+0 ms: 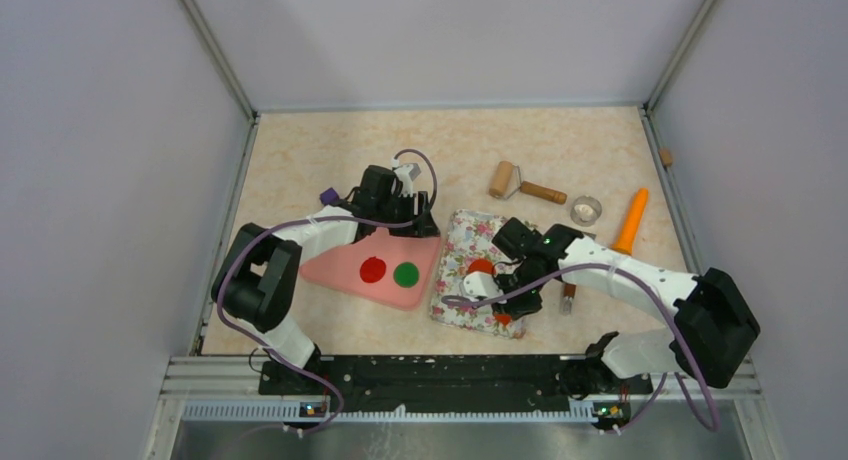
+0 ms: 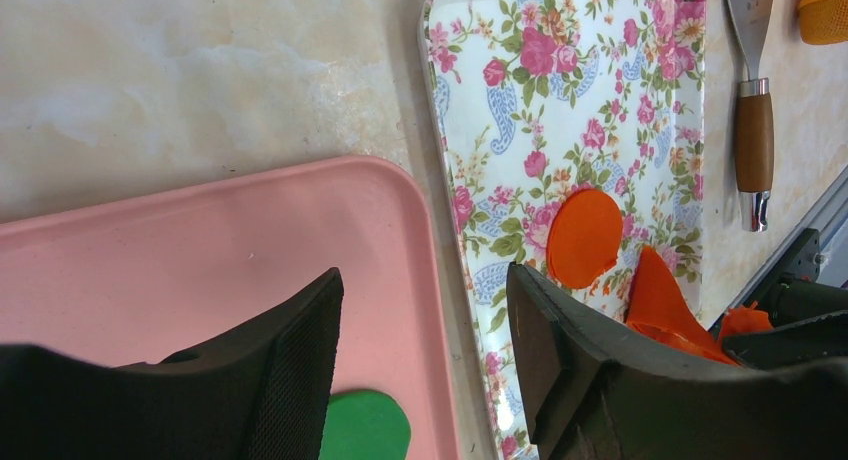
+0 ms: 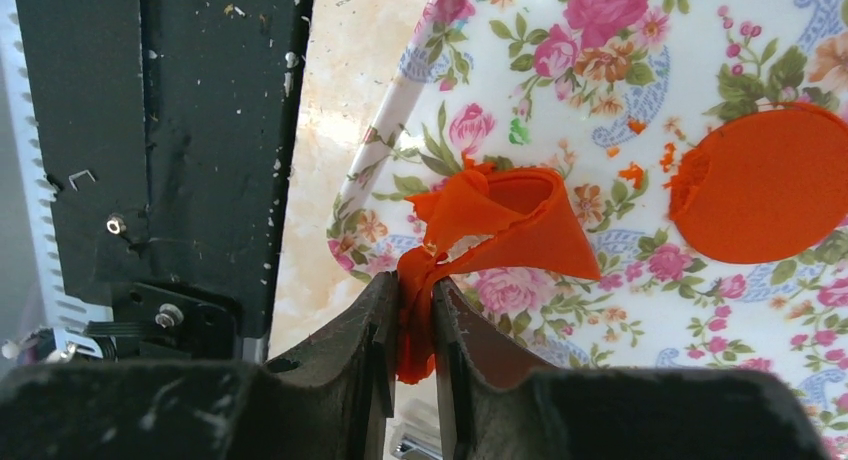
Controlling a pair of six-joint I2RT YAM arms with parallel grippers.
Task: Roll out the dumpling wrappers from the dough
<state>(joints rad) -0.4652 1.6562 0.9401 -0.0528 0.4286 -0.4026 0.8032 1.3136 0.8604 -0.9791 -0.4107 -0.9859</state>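
One dough scrap, three wrappers; two trays

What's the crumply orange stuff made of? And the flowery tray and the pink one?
The orange scrap looks like soft modelling clay: matte, thin, folded, ragged-edged, pinched by the right gripper. The flowery tray seems glossy printed plastic, perhaps melamine, its rim shining. The pink tray looks like smooth, matte plastic.
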